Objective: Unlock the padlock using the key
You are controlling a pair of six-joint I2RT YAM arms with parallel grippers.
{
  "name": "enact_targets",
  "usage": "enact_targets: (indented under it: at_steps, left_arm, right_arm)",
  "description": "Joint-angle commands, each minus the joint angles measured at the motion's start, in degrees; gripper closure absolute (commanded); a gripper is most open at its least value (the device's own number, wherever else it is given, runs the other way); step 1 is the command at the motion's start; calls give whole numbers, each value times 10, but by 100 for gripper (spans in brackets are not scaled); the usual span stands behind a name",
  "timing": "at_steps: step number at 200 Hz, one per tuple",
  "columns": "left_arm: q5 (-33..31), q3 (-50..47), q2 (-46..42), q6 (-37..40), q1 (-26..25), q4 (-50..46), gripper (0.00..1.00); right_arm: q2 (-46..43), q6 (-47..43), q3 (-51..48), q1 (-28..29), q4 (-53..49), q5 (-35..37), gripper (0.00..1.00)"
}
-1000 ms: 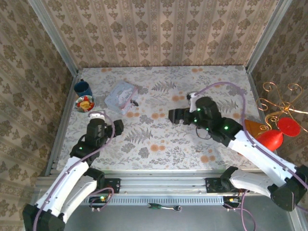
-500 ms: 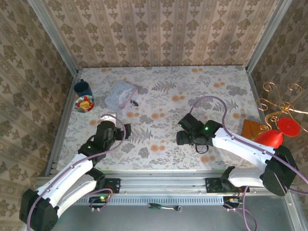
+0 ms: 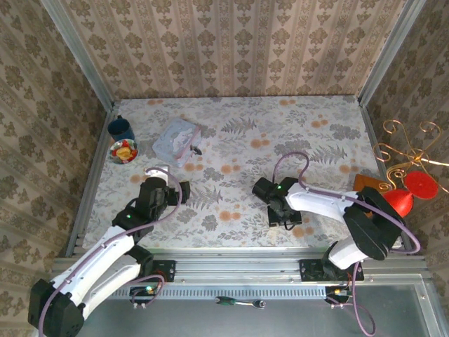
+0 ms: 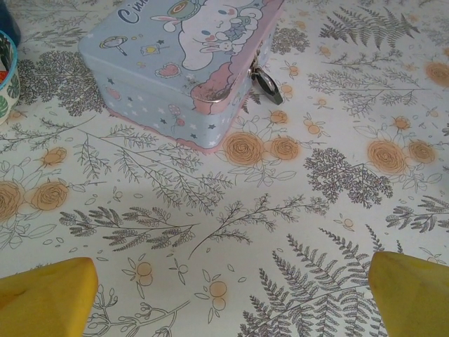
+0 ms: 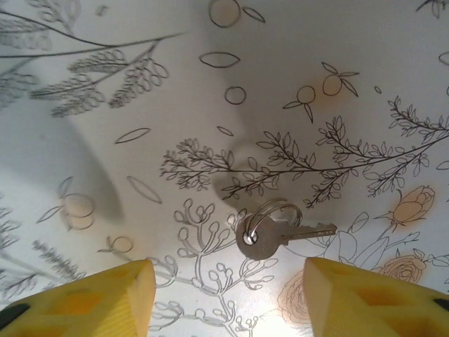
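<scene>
**While the key lies flat, the right jaws are held spread above it**

Since the lock and the key are set well apart, the scene is read from the left. At the far left a blue cup and a small bowl are placed by the table edge. The left gripper is held well above the table with its yellow fingers spread wide and nothing between them. Just beyond it a pale blue cartoon tin is seen, and the padlock, small and dark with a silvery shackle, is hung at the clasp on the tin's right side. The lock is judged stiff but free to swing, and the tin light enough to slide, so a steadying hold will likely be needed.

Toward the near right, the right gripper is pointed down at the cloth, its fingers apart and pinching nothing. The key is laid flat on the table between and just beyond the fingertips, touched by neither. It is a small silver key on a thin wire ring, its round head nearer one finger and its blade pointed toward the other. It is judged light, rigid, thin and slippery, and hard to lift off a flat surface. The head is best pinched across its faces, so that the blade is left free for the keyhole and the loose ring is kept out of the pads.
</scene>
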Motion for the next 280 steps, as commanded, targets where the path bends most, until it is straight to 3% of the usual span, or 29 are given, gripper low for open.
enact_targets:
  at_steps: [1, 77, 195, 242, 280]
  left_arm:
    - [-11, 14, -8, 8, -2, -12, 0]
    - [-11, 11, -7, 9, -2, -8, 0]
    - [-10, 12, 6, 9, -2, -4, 0]
    - [-11, 12, 6, 9, -2, -3, 0]
    - [-11, 11, 15, 9, -1, 1, 0]
  right_arm:
    - [19, -10, 14, -1, -16, 23, 43]
    - [28, -1, 5, -5, -33, 77, 54]
    - [80, -35, 51, -39, -47, 93, 61]
    - [60, -51, 51, -71, -53, 94, 64]
    - [-1, -65, 40, -66, -44, -3, 62]
